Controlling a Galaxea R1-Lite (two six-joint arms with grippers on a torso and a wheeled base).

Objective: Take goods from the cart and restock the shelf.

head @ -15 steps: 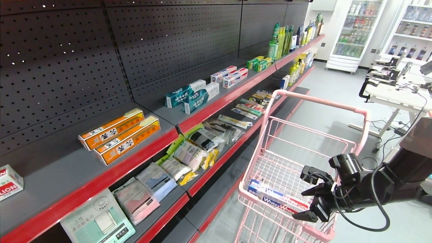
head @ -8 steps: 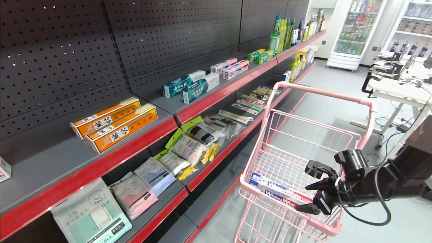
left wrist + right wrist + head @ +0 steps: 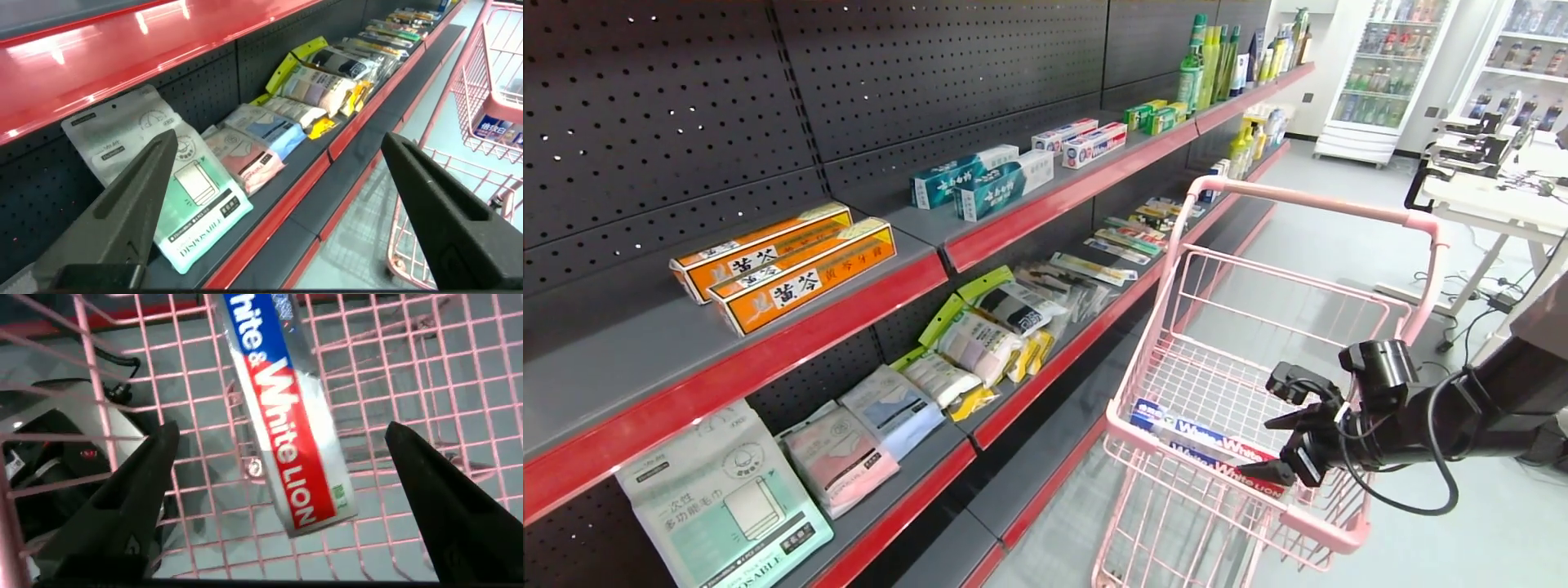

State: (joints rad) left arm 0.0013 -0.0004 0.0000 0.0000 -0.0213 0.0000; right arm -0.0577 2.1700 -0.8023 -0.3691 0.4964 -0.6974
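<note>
The toothpaste boxes [image 3: 1205, 447], white with red and blue bands, lie flat on the wire floor of the pink cart [image 3: 1308, 206], at the basket's 7 o'clock end in the head view. The right gripper [image 3: 1262, 447] hangs just above them, its arm lying off toward 3 o'clock, jaws wide apart. From 9 to 12 o'clock runs the shelf [image 3: 768, 359]. Its upper board carries orange boxes [image 3: 784, 269] and teal boxes [image 3: 980, 175], and its lower board carries soft packets [image 3: 890, 408]. The left gripper [image 3: 276, 139], jaws apart, faces those packets.
</note>
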